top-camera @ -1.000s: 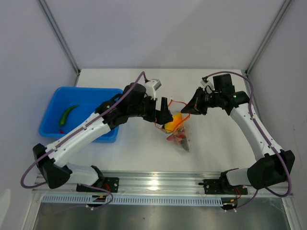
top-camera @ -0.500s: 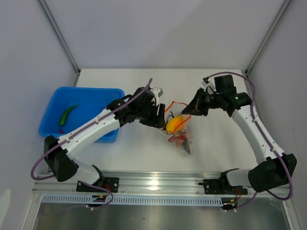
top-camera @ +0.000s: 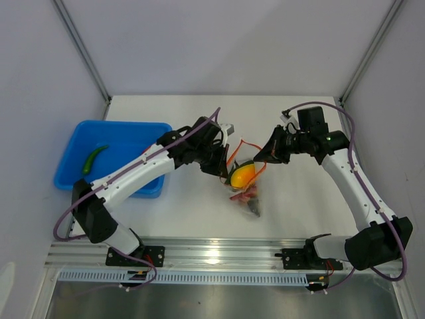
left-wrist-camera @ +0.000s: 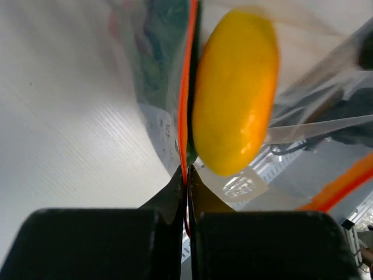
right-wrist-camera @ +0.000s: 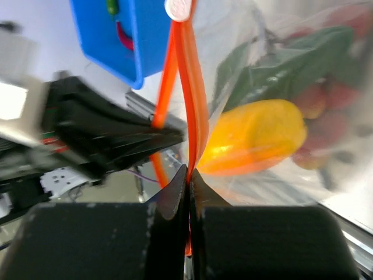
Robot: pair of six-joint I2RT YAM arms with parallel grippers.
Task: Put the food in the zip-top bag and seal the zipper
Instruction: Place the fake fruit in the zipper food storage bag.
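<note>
Over the table (top-camera: 192, 216), my left gripper (left-wrist-camera: 186, 175) and right gripper (right-wrist-camera: 187, 175) each pinch the zipper (left-wrist-camera: 187, 87), stretched left-right between them mid-frame.

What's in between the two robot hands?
The clear zip-top bag, with a yellow mango inside. The left gripper and right gripper both pinch its red-orange zipper. The top view shows it.

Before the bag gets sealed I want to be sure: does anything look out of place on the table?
Yes. A green pepper lies in the blue tray, outside the bag, while the left hand and the right hand both pinch the bag's orange zipper strip. It looks left behind.
</note>
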